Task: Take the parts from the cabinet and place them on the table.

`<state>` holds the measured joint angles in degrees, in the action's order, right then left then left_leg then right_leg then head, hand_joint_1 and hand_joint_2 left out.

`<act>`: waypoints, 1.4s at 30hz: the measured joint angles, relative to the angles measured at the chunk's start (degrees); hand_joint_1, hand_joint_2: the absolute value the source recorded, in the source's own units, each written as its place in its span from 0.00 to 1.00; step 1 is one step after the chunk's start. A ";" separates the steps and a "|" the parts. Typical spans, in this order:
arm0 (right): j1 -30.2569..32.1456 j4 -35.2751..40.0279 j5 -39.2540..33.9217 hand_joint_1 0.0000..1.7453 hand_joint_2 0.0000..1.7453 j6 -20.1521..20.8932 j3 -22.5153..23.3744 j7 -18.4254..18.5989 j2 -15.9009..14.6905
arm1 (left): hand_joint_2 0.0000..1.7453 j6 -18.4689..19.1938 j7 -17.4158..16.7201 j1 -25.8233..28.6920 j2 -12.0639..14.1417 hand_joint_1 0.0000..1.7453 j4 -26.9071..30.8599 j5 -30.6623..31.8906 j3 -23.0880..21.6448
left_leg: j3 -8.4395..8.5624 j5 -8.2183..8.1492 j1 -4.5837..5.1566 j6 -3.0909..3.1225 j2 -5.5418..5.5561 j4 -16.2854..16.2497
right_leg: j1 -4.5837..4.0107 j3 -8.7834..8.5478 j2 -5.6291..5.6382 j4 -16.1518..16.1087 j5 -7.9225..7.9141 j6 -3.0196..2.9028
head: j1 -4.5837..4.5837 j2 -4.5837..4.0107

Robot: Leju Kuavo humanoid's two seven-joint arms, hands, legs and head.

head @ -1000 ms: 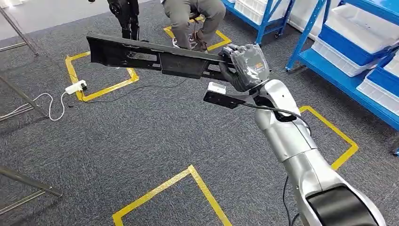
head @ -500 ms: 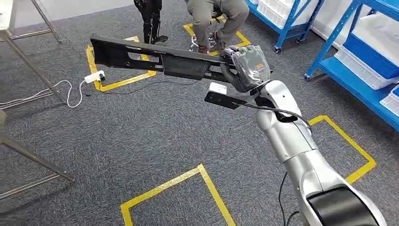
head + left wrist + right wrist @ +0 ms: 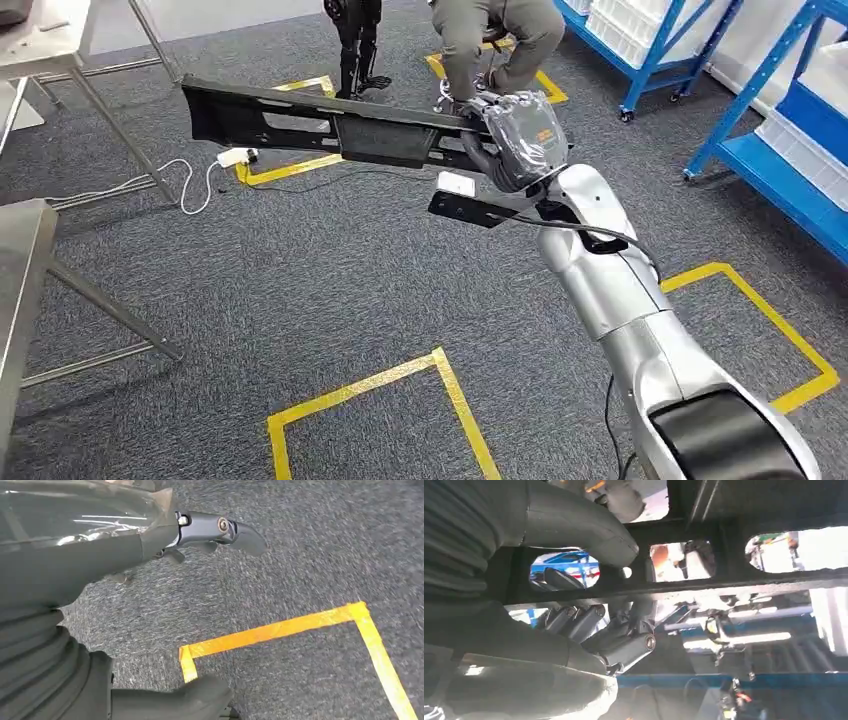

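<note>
We hold the long black part (image 3: 330,125) in our R hand (image 3: 515,140), out over grey carpet (image 3: 300,290).

R hand grips the part at its right end, fingers (image 3: 589,622) wrapped round a bar of it & thumb (image 3: 589,527) over the top, as the R wrist view shows; the part sticks out level to our left, up in the air, touching nothing else. L hand (image 3: 100,540) hangs over the carpet w/ nothing in it, one finger (image 3: 220,530) straight out, thumb apart; yellow tape (image 3: 280,630) on the floor below it. Steel tables (image 3: 30,270) at left edge, blue racks (image 3: 770,130) w/ white bins at right. A seated person's legs (image 3: 495,30) beyond the part, a white power strip (image 3: 235,157) on the carpet nr a tape square.
</note>
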<state>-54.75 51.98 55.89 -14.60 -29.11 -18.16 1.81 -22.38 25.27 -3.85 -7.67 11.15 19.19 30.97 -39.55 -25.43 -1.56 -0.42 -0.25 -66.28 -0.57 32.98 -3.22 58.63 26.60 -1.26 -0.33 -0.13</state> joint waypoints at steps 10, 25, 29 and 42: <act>-0.91 -0.39 -0.09 1.00 1.00 -0.13 -0.09 0.00 -0.52 | 1.00 0.44 0.24 -0.18 -0.04 0.00 0.00 0.11 0.02 | 2.53 1.97 0.32 2.67 0.73 6.89 | 0.16 5.96 2.61 12.13 5.91 1.11 | 0.31 0.00; -0.53 -0.63 0.06 1.00 1.00 -0.17 -0.26 0.72 -0.94 | 1.00 0.83 0.44 0.06 -0.11 0.00 0.00 0.28 0.02 | -3.04 -3.33 0.04 -0.18 1.23 -3.33 | 1.26 0.66 3.11 -0.26 -0.78 0.70 | -0.11 0.00; -0.11 -0.63 0.15 1.00 1.00 -0.17 -0.35 0.70 -0.96 | 1.00 0.85 0.48 0.11 -0.11 0.00 0.00 0.37 0.00 | -4.78 -3.35 0.05 -0.09 1.02 -7.88 | 0.45 0.72 1.05 -0.22 -0.69 0.57 | -0.20 0.00; -2.17 -0.09 -0.09 1.00 1.00 1.16 1.55 1.90 -4.34 | 1.00 1.31 0.92 -0.23 -0.24 0.00 0.00 1.64 0.04 | 2.52 2.38 0.51 2.90 1.39 7.28 | 0.66 8.73 2.80 17.72 7.10 1.72 | 0.06 0.00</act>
<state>-56.92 51.89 55.80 -13.44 -27.56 -16.26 -2.53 -21.07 26.18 -4.08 -7.91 11.15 20.83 31.01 -37.03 -23.05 -1.05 2.48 1.14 -59.00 0.09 41.71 -0.42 76.35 33.71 0.47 -0.26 -0.13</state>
